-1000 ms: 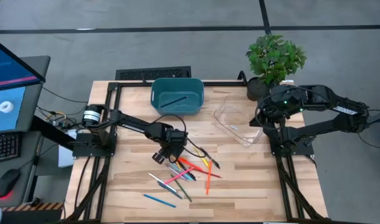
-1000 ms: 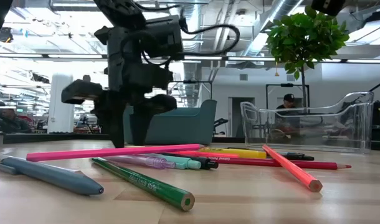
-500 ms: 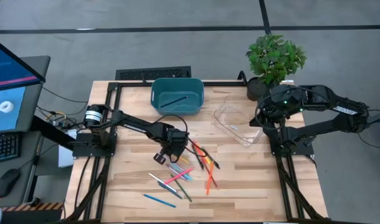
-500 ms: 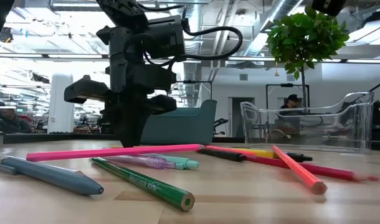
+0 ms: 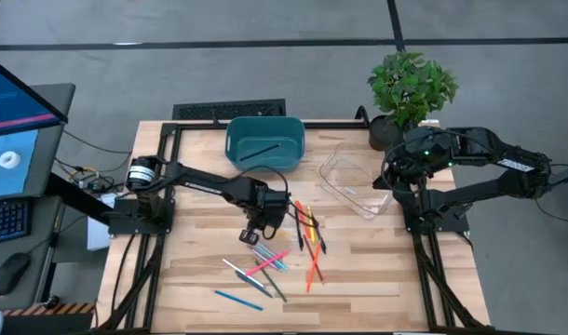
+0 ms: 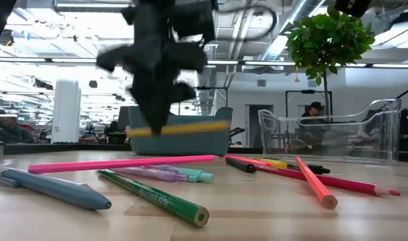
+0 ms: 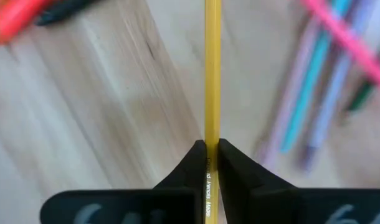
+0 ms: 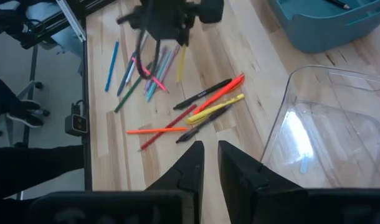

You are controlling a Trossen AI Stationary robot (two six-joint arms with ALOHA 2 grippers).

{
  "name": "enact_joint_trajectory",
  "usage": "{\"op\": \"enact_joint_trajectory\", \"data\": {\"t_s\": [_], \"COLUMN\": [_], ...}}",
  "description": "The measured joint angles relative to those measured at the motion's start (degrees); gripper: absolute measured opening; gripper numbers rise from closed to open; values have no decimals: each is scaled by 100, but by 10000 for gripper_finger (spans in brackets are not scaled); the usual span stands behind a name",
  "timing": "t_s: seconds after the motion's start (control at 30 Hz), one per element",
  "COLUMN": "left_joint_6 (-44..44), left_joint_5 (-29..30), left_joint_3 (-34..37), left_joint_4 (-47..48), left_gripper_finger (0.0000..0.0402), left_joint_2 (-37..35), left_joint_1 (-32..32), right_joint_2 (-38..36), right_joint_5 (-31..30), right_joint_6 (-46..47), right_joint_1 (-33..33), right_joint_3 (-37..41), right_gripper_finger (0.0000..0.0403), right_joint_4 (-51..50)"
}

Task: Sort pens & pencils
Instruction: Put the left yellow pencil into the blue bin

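My left gripper (image 5: 263, 221) hangs over the far side of the pile of pens & pencils (image 5: 282, 253) and is shut on a yellow pencil (image 6: 180, 126). Pink, green, grey, purple and teal sticks (image 6: 124, 164) lie flat on the wood. Red, orange, yellow and black ones (image 5: 307, 228) lie to their right. My right gripper (image 8: 209, 155) waits at the table's back right above the clear tray (image 5: 354, 181), its fingers nearly together and nothing between them. The teal bin (image 5: 265, 142) holds one dark pen. My left gripper pinches the yellow pencil's shaft (image 7: 212, 132) between its two fingers, nearer one end than the middle. The fingers point down from above and lie across the pencil. The pencil hangs about level, lifted clear of the table and the pile.
A potted plant (image 5: 410, 88) stands at the back right corner behind the clear tray. Bare wood lies along the table's near edge (image 5: 358, 279) and on its left side. A monitor, a keyboard and a mouse sit off the table to the left.
My left gripper has shut on the yellow pencil in the pile and gone up and a little toward the table's right edge, lifting the pencil clear. The red, orange and black sticks on the right of the pile have slid and turned about.
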State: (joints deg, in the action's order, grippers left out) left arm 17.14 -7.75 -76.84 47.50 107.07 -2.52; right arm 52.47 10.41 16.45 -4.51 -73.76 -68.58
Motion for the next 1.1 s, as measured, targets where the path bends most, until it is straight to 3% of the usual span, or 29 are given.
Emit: {"op": "enact_joint_trajectory", "data": {"t_s": [0.4, 0.83, 0.97, 1.1], "left_joint_6": [-1479, -1783, -1932, -2340], "left_joint_5": [-101, -245, 798, 2080], "left_joint_3": [-1676, -1979, -1981, -1978], "left_joint_4": [-116, -2581, -2465, -1512], "left_gripper_finger": [9, 11, 12, 12], "left_joint_2": [-1067, -2582, -2897, -2984], "left_joint_1": [-29, -50, -45, 307], "right_joint_2": [0, 2, 2, 2], "right_joint_5": [0, 0, -1, 0], "right_joint_6": [-48, -193, -192, -192], "right_joint_1": [0, 0, -2, -2], "right_joint_3": [0, 0, 0, 0], "right_gripper_finger": [69, 69, 69, 69], "right_joint_4": [20, 212, 370, 542]}}
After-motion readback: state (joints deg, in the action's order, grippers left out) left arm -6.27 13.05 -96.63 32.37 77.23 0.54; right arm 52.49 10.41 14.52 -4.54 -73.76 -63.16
